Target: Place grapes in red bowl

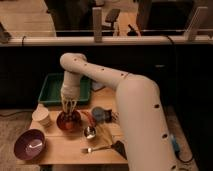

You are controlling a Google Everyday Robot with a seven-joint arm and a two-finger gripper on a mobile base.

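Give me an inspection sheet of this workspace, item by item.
Surface: wooden table, several things set on it.
Job's things: red bowl near the table's middle; grapes cannot be made out.
Clutter: green tray at the back, purple bowl at the front left, pale cup, metal cup, fork.
Gripper: gripper points down, right over the red bowl.
Cables: one at the lower right, another hanging at the back right.
Surroundings: dark wall behind the table, railing above it.
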